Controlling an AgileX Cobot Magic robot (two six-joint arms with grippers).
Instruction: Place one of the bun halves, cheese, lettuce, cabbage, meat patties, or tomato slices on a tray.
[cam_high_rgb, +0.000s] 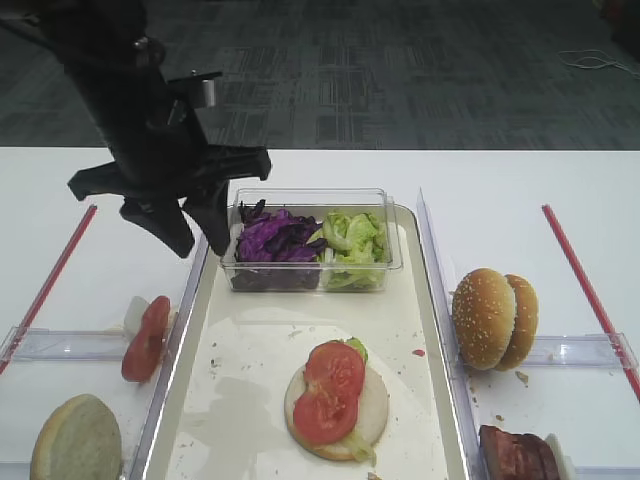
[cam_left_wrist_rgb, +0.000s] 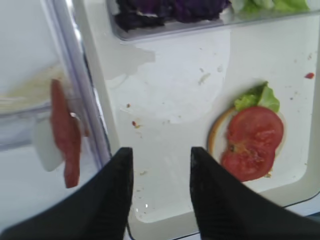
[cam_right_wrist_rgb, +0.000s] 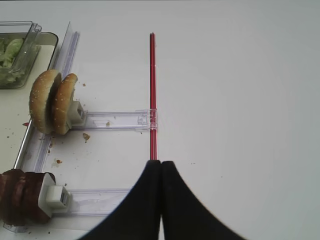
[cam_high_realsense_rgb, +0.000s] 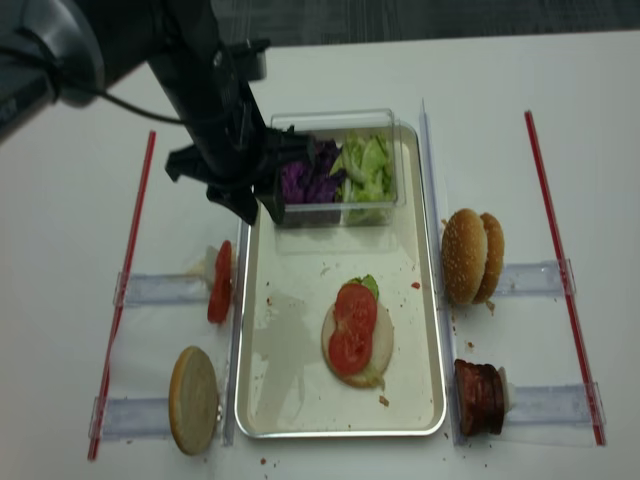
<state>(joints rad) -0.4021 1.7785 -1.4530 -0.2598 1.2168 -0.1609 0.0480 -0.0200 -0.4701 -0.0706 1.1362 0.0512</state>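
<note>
Tomato slices (cam_high_rgb: 328, 392) lie two deep on a pale bun half (cam_high_rgb: 372, 410) near the middle of the tray (cam_high_rgb: 425, 300), with a frill of lettuce (cam_left_wrist_rgb: 259, 97) showing at the stack's far edge. A further slice (cam_high_rgb: 147, 338) stands on edge in a clear holder just outside the tray's left rim. Judged from its look, that slice is light, thin and limp — wet-skinned, likely slippery, easily torn — so the sensible hold is across its flat faces near the upper edge, with gentle pressure.

Left gripper (cam_left_wrist_rgb: 160, 187) hangs over the tray's left rim, jaws parted and empty, dark fingers (cam_left_wrist_rgb: 116, 195) pointing down. Right gripper (cam_right_wrist_rgb: 160, 200) rests over bare table to the right of the tray, jaws pressed together on nothing.

Materials: the tray is silvery-rimmed metal with a cream, crumb-flecked floor; a clear plastic tub (cam_high_rgb: 400, 250) at the tray's far end holds shredded purple cabbage (cam_high_rgb: 272, 240) beside crinkled green leaf. Right of the tray, two sesame-topped golden bun halves (cam_high_rgb: 493, 318) stand upright in a holder — dry, springy, easy to pinch by the rim. Nearer, right of the tray, sit rough dark meat patties (cam_high_rgb: 517, 455), firm and dense by appearance. Left of the tray's near end, a flat-faced pale bun (cam_high_rgb: 76, 440) leans in its holder.
</note>
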